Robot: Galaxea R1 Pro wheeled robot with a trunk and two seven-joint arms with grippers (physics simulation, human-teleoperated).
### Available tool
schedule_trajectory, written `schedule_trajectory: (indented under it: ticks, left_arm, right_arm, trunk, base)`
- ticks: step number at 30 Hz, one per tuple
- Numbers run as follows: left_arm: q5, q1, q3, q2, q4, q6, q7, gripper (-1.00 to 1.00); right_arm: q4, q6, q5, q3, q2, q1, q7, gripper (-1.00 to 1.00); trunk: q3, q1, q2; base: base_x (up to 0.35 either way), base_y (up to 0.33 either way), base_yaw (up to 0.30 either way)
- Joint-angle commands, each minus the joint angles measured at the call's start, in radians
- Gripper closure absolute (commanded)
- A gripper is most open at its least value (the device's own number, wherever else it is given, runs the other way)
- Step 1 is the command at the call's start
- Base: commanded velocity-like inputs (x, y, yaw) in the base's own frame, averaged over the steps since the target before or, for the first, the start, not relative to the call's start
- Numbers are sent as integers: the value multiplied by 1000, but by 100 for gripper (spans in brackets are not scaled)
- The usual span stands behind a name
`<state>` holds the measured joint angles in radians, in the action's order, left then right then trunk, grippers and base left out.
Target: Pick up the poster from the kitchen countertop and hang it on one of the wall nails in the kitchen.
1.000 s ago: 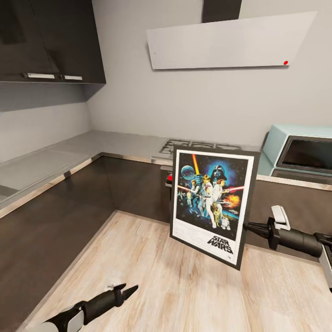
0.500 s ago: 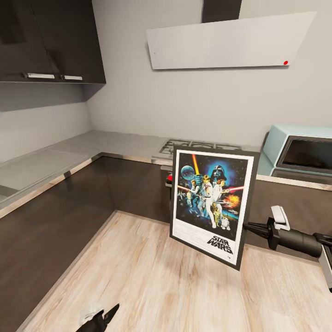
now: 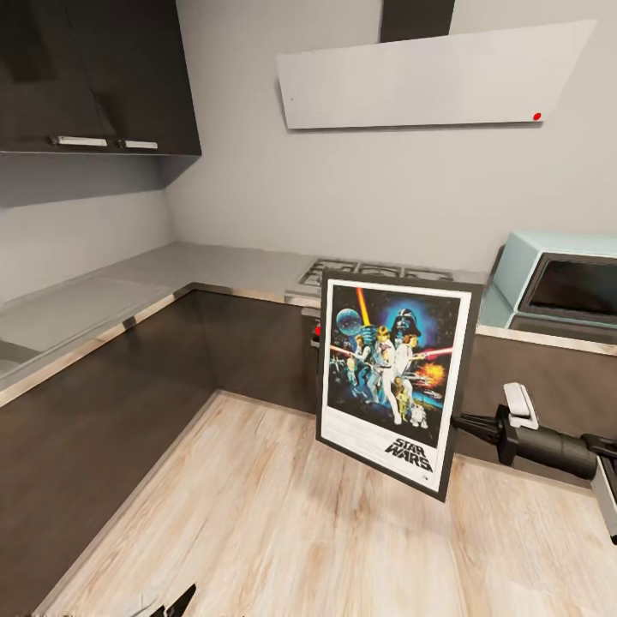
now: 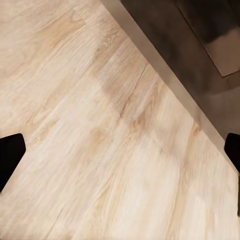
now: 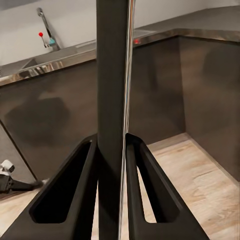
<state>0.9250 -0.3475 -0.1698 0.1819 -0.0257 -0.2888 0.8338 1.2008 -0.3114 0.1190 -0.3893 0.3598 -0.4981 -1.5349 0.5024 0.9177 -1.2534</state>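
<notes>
While right claw (image 5: 112, 150) pinches poster (image 3: 390, 377), left claw (image 4: 120, 150), open, has dropped.

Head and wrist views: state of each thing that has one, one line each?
poster: off the countertop, held upright in the air, slightly tilted, clamped by its right edge.
right gripper: shut on the poster's frame edge.
left gripper: open, empty, pointing at the floor.
wall cabinets: doors closed.
hob: no flame visible.
hood: red light showing.
</notes>
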Motion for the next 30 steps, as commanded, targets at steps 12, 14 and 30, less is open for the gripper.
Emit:
schedule_trajectory:
  ticks: [12,14,30]
  left_arm:
    - [9,1,-8,1,1,-5,1,-100]
    - [9,1,-8,1,1,-6,1,-100]
    - [9,2,-8,1,1,-4,1,-100]
  right_arm:
    - [-6,26,2,0,-1,0,-4,100]
    - [-6,26,2,0,-1,0,-4,100]
    - [-36,29,2,3,-10,0,-1,100]
  trunk:
    - [1,0,-1]
    - [1,0,-1]
    - [-12,0,-1]
  base:
    - [-107,0,274]
    - [-300,0,290]
    - [-116,0,96]
